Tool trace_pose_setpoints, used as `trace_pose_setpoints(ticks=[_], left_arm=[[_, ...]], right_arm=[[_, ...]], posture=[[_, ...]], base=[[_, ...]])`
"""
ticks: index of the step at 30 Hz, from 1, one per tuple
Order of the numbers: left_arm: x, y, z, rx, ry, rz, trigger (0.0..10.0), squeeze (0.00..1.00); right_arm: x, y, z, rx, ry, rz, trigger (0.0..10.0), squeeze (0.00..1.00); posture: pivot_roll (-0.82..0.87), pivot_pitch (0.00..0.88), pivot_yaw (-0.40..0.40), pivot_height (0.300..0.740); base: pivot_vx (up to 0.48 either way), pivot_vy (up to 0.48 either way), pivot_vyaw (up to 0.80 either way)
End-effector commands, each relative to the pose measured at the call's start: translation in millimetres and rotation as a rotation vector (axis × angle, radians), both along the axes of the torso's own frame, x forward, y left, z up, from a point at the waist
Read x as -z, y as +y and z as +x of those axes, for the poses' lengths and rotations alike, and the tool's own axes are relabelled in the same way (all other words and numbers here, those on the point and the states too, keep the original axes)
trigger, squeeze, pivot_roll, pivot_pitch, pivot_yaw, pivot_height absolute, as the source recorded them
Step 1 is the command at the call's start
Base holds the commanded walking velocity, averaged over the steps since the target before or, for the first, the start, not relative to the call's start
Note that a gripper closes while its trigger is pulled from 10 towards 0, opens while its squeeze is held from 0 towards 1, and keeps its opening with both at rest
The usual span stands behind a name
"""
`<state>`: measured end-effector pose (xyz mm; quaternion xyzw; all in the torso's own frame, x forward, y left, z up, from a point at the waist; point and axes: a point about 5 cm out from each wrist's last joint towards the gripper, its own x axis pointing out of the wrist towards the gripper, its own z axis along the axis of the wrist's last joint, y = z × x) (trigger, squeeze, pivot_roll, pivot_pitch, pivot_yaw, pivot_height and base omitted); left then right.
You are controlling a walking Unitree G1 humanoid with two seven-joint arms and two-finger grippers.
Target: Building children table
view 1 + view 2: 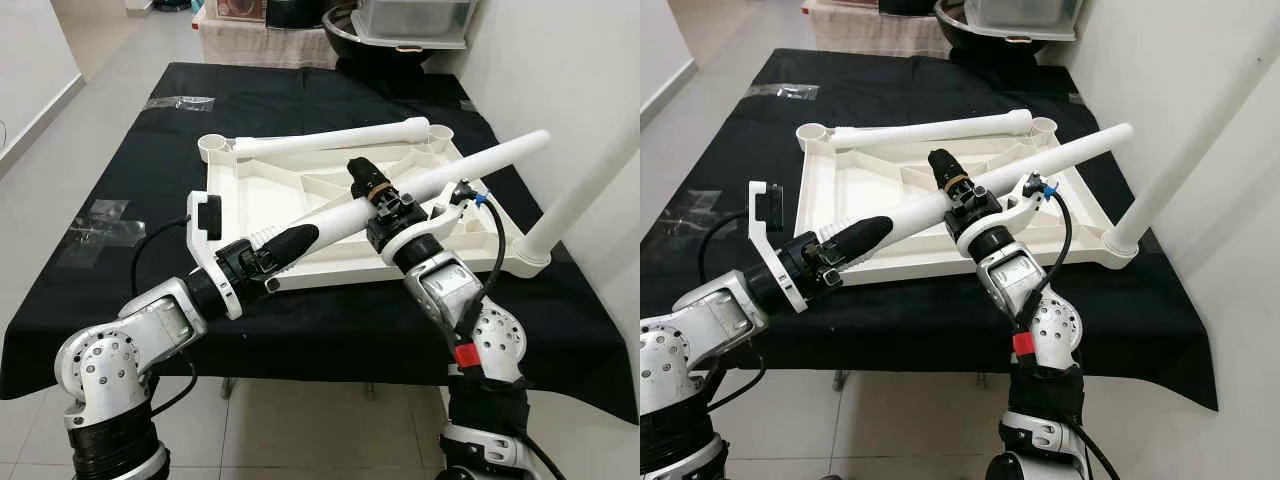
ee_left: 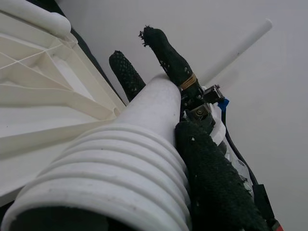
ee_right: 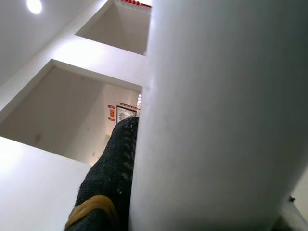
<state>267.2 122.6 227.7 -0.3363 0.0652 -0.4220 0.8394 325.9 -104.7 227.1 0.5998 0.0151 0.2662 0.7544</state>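
A white plastic children's tabletop (image 1: 270, 195) lies upside down on the black-covered table (image 1: 120, 290). One white leg (image 1: 330, 138) rests across its far edge. Another leg (image 1: 590, 180) stands in the near right corner socket and slants up to the right. A third leg (image 1: 480, 162) is held at a slant over the tabletop. My left gripper (image 1: 293, 243) is shut on its ribbed lower end (image 2: 120, 168). My right gripper (image 1: 367, 183) is shut on its middle, with a black finger (image 3: 110, 168) pressed along the leg (image 3: 216, 120).
Open round sockets (image 1: 213, 147) (image 1: 440, 133) show at the tabletop's far corners. Clear tape patches (image 1: 105, 225) stick to the black cover. A lidded plastic box (image 1: 410, 20) and a covered stack (image 1: 260, 40) stand behind the table. A white wall (image 1: 560, 60) runs close on the right.
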Motion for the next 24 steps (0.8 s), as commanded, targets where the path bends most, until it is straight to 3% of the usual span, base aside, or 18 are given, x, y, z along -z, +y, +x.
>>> trace_pose_setpoints(ticks=[1, 12, 17, 18, 19, 20, 24], left_arm=[[0.4, -11.3, -5.3, 0.075, -0.002, 0.022, 10.0, 0.0], [2.1, -12.5, -5.6, 0.088, 0.016, 0.032, 10.0, 0.0], [9.3, -10.2, -4.2, 0.091, 0.071, 0.048, 10.0, 0.0], [10.7, -9.2, -5.0, 0.094, 0.072, 0.058, 10.0, 0.42], [10.7, -9.2, -5.0, 0.094, 0.072, 0.058, 10.0, 0.42], [11.4, -8.7, -6.6, 0.102, 0.071, 0.055, 10.0, 1.0], [13.8, -7.0, -6.3, 0.08, 0.073, 0.077, 10.0, 1.0]], right_arm=[[-9.4, 16.1, 1.5, -0.027, -0.017, 0.0, 0.0, 0.0], [-11.7, 17.1, 1.6, -0.024, -0.024, -0.006, 0.0, 0.0], [-12.7, 16.5, 0.3, -0.022, -0.027, -0.006, 0.0, 0.0], [-12.8, 16.4, 0.1, -0.022, -0.028, -0.005, 0.0, 0.0], [-12.8, 16.4, 0.1, -0.022, -0.028, -0.005, 0.0, 0.0], [-13.1, 16.2, -0.2, -0.023, -0.029, -0.005, 0.0, 0.0], [-13.6, 16.1, -1.4, -0.028, -0.037, -0.014, 0.0, 0.0]], posture=[[0.08, 0.088, -0.092, 0.74], [0.08, 0.106, -0.095, 0.74], [0.08, 0.105, -0.094, 0.74], [0.08, 0.101, -0.093, 0.74], [0.08, 0.101, -0.093, 0.74], [0.08, 0.098, -0.095, 0.74], [0.08, 0.088, -0.097, 0.74]], base=[[0.0, 0.0, 0.0], [0.0, 0.0, 0.0], [0.0, 0.0, 0.0], [0.0, 0.0, 0.0], [0.0, 0.0, 0.0], [0.0, 0.0, 0.0], [0.0, 0.0, 0.0]])
